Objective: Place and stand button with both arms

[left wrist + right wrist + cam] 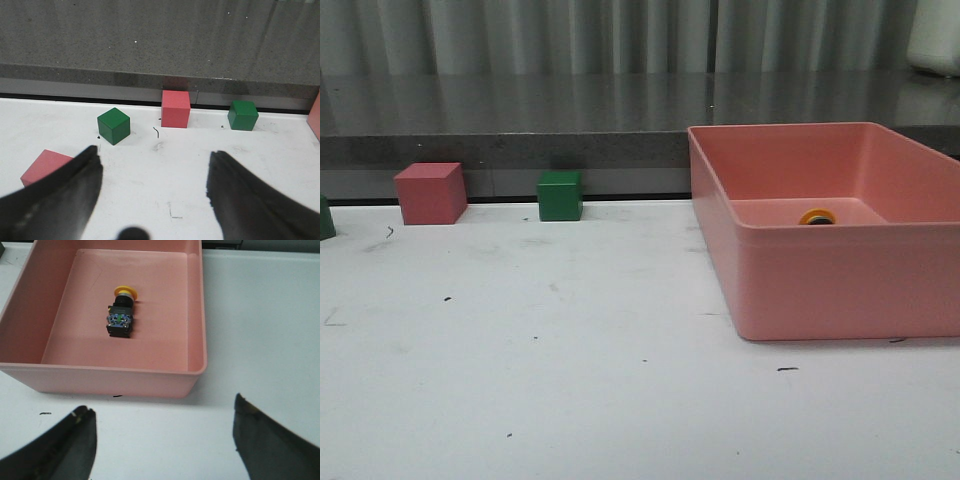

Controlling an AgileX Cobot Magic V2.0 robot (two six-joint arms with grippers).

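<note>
**White table, button lying in bin**

Button is lying on its side inside the pink bin. Right gripper is hovering wide open outside it; left gripper is wide open too. Suggest descending vertically, clearing the wall, pinching the black collar.

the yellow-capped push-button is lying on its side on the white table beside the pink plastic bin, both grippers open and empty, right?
Not quite: the yellow-capped push-button lies on its side inside the pink plastic bin, on its floor, as the right wrist view shows. The left gripper and right gripper are indeed open and empty.
</note>
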